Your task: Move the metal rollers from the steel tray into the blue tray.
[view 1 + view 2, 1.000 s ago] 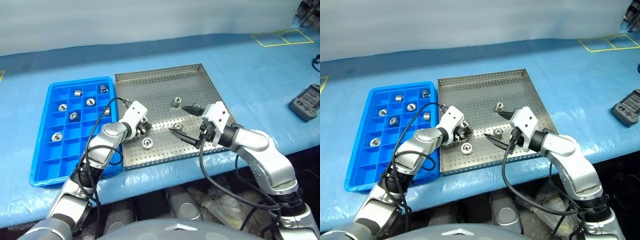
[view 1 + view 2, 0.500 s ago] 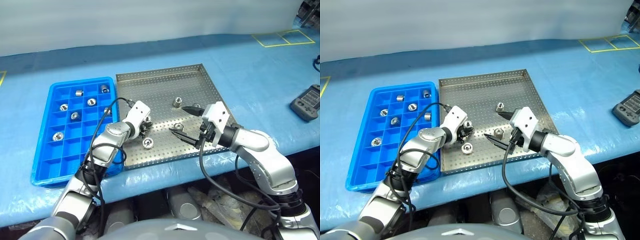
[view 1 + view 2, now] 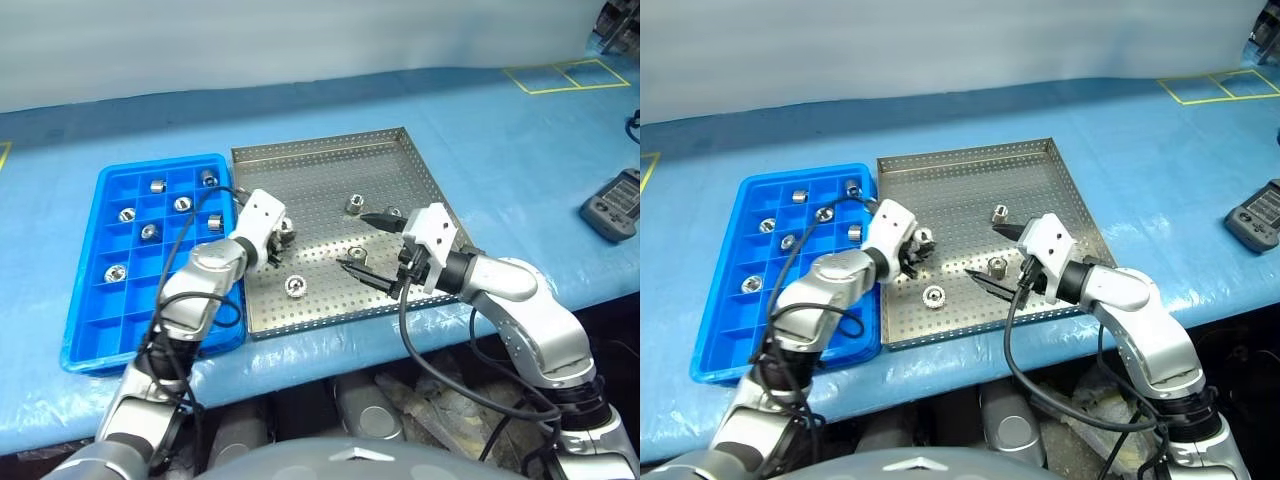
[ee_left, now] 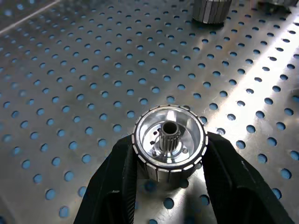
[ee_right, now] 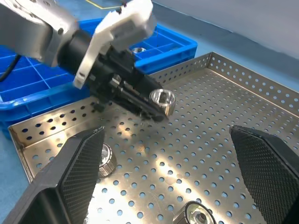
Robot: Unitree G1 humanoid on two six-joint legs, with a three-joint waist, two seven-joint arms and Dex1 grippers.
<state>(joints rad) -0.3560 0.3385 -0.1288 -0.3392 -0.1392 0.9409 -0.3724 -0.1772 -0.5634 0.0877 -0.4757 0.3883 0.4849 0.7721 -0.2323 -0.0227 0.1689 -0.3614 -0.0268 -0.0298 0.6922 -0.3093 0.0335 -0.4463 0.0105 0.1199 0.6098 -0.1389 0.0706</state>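
We see the left gripper [image 4: 169,175] clamped on a roller [image 4: 169,142], its two black fingers [image 4: 114,179] pressing the ribbed sides, holding it clear above the steel tray [image 3: 310,170] near the tray's left side. The right gripper [image 3: 372,250] hangs over the tray's right half with its fingers spread wide and nothing between them. Four loose rollers lie on the perforated steel: one [image 3: 294,286] near the front, one [image 3: 356,254] between the right fingers, one [image 3: 353,204] farther back, one partly hidden behind the right gripper's back finger. The blue tray [image 3: 90,335] sits just left of the steel tray, with seven rollers [image 3: 115,272] spread across separate compartments.
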